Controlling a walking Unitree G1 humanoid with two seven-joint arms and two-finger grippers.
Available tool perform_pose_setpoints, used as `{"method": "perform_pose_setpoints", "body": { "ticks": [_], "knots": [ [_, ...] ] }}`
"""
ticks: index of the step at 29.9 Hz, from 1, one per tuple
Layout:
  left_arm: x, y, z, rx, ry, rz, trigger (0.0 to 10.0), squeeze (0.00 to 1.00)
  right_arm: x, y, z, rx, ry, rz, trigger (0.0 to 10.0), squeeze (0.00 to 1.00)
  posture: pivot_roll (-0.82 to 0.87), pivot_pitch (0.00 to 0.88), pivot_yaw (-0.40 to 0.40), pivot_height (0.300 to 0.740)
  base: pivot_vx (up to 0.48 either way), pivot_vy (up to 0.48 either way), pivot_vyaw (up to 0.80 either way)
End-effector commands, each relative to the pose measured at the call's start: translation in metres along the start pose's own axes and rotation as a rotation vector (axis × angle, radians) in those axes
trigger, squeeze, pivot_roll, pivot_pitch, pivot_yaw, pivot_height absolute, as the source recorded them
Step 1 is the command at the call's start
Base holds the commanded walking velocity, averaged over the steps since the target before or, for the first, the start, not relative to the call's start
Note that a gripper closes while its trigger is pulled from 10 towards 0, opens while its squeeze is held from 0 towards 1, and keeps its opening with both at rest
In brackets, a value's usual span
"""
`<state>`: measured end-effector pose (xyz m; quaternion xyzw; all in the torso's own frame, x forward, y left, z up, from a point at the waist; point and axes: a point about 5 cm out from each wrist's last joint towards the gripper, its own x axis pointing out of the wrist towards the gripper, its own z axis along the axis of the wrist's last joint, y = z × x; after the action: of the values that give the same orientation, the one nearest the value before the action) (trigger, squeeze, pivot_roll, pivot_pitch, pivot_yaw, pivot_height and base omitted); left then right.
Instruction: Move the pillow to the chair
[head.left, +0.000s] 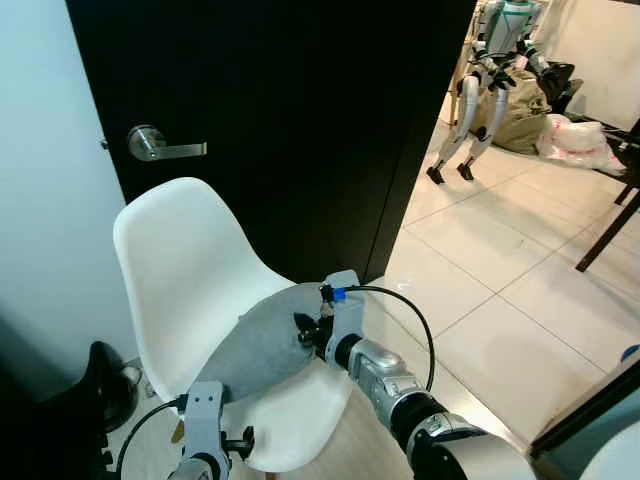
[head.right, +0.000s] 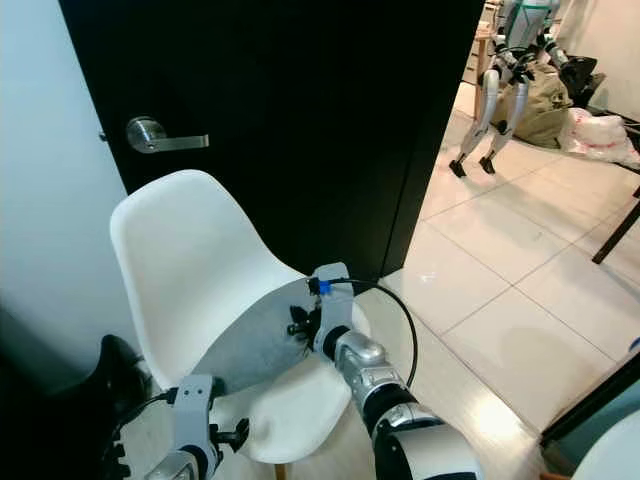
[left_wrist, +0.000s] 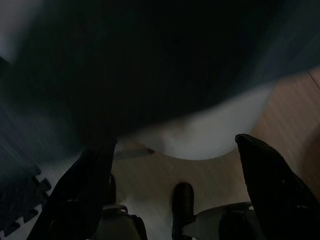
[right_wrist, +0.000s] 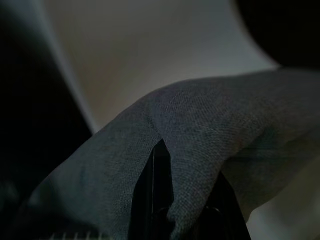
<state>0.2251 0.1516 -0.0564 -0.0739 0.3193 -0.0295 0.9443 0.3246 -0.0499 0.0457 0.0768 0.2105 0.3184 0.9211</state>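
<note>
While the left gripper (head.left: 205, 440) sits low at the seat's front edge with fingers spread and nothing between them, probably just steadying or waiting, the right gripper (head.left: 306, 330) is clamped on a fold of the grey pillow (head.left: 262, 345); the right wrist view shows cloth bunched over a finger (right_wrist: 159, 175). Pillow is held slanted above the white chair (head.left: 185, 260) seat, near end toward the left gripper, far end pinched, so the grip looks kept to guide it flat. Judged: placing nearly done, release next. Behind: black door (head.left: 290, 100) with lever handle (head.left: 160, 146), tiled floor (head.left: 500, 270), another robot (head.left: 490, 70) far off.
</note>
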Motion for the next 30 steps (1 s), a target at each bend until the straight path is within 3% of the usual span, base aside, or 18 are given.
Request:
{"method": "perform_pose_setpoints", "body": {
  "ticks": [1,2,3,8,12,17,20,26,30],
  "knots": [
    [0.001,0.0,0.003,0.002,-0.017,0.005,10.0,0.0,0.001,0.009,-0.011,0.009,0.058,0.04,10.0,0.0,0.16,0.0,-0.083,0.74,0.0,0.0,0.0],
    [0.001,0.0,0.003,0.002,-0.017,0.005,10.0,0.0,0.001,0.009,-0.011,0.009,0.058,0.04,10.0,0.0,0.16,0.0,-0.083,0.74,0.0,0.0,0.0],
    [0.001,-0.001,0.005,0.009,-0.026,0.004,10.0,0.0,0.0,0.014,-0.028,0.007,0.154,0.067,10.0,0.0,0.16,0.0,-0.082,0.74,0.0,0.0,0.0],
    [0.002,-0.001,0.006,0.008,-0.029,0.004,10.0,0.0,0.0,0.015,-0.031,-0.01,0.17,0.076,10.0,0.0,0.16,0.0,-0.082,0.74,0.0,0.0,0.0],
    [0.003,-0.001,0.012,0.014,-0.055,0.006,10.0,0.0,-0.001,0.023,-0.045,-0.013,0.252,0.082,10.0,0.0,0.17,0.0,-0.085,0.74,0.0,0.0,0.0],
    [0.004,0.0,0.017,0.019,-0.081,0.01,10.0,0.0,0.001,0.027,-0.043,0.04,0.234,0.085,10.0,0.0,0.19,0.0,-0.089,0.73,0.0,0.0,0.0],
    [0.005,0.001,0.026,0.069,-0.127,0.027,10.0,0.0,0.003,0.028,-0.04,0.08,0.212,0.088,10.0,0.0,0.19,0.0,-0.089,0.715,0.0,0.0,0.0],
    [0.006,0.008,0.041,0.068,-0.186,0.085,10.0,0.0,0.002,0.024,-0.039,0.076,0.218,0.067,10.0,0.0,0.19,0.0,-0.091,0.695,0.0,0.0,0.0],
    [0.008,0.015,0.057,0.045,-0.236,0.133,10.0,0.0,-0.001,0.02,-0.047,0.018,0.273,0.005,10.0,0.0,0.19,0.004,-0.096,0.675,0.0,0.0,0.0]
  ]
}}
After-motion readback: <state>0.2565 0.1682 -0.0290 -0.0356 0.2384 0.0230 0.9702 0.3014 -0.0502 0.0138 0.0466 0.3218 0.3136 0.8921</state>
